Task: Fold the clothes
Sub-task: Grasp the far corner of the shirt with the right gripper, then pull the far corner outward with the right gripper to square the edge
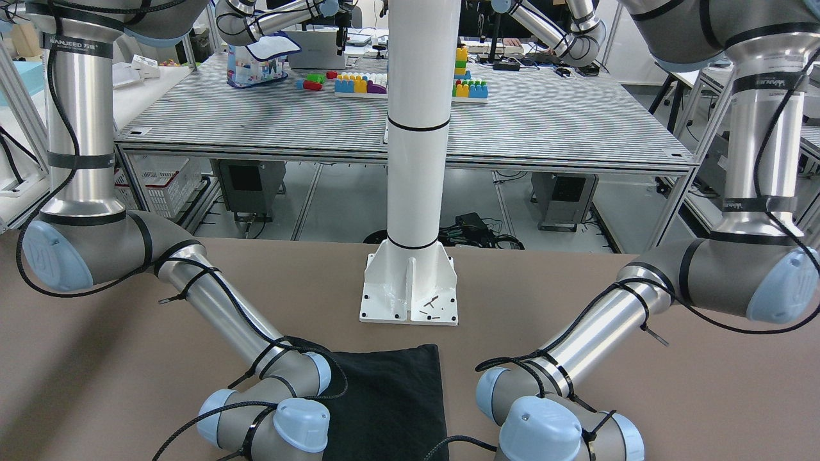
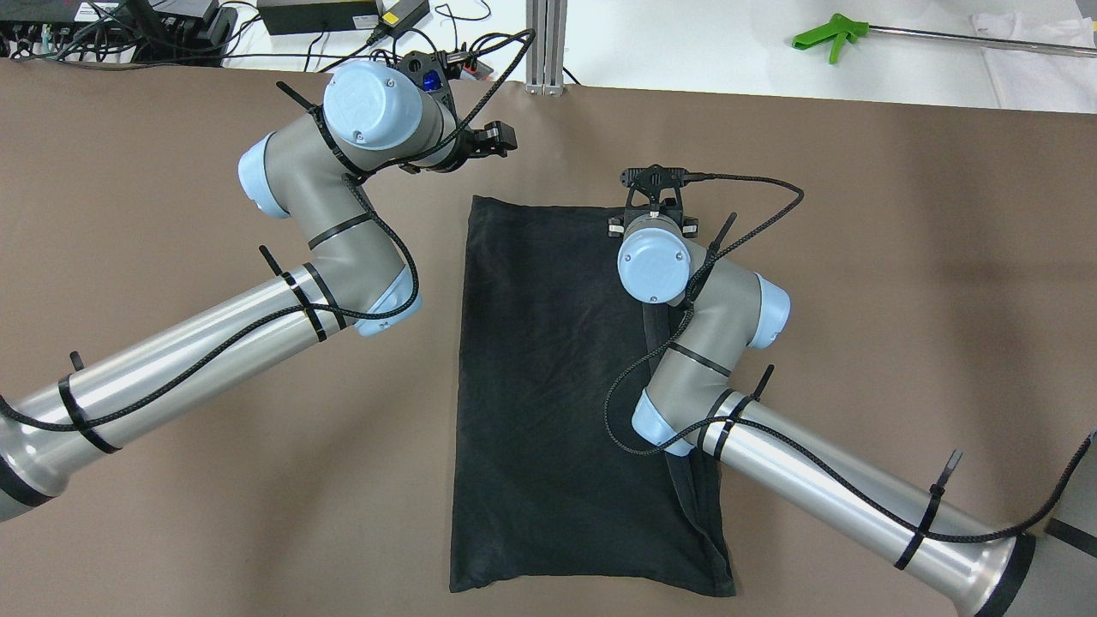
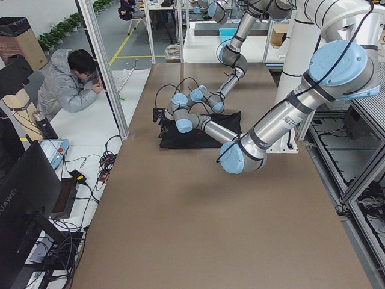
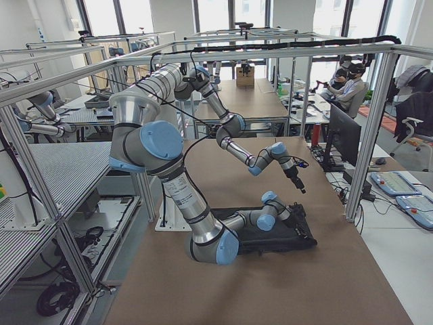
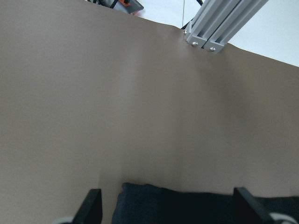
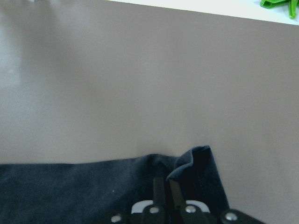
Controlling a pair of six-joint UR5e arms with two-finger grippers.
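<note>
The clothes are one black garment point(image 2: 548, 386) lying flat on the brown table, long side running away from me; it also shows in the front view point(image 1: 391, 397). My right gripper point(image 6: 167, 184) sits low at the garment's far right corner point(image 6: 194, 163), closing on the fabric, which curls up beside the fingers. In the overhead view the right gripper point(image 2: 653, 224) is mostly hidden under its wrist. My left gripper point(image 5: 167, 193) is open and holds nothing, its fingers point(image 5: 92, 205) wide apart above the garment's far left edge point(image 5: 187, 205). In the overhead view the left gripper point(image 2: 495, 141) hovers just beyond that corner.
The white pillar's base plate point(image 1: 410, 288) stands on the table behind the garment. An aluminium post point(image 2: 546, 51), cables point(image 2: 128, 26) and a green tool point(image 2: 823, 36) lie past the table's far edge. A person point(image 3: 66, 84) sits beyond that edge. Bare table lies on both sides.
</note>
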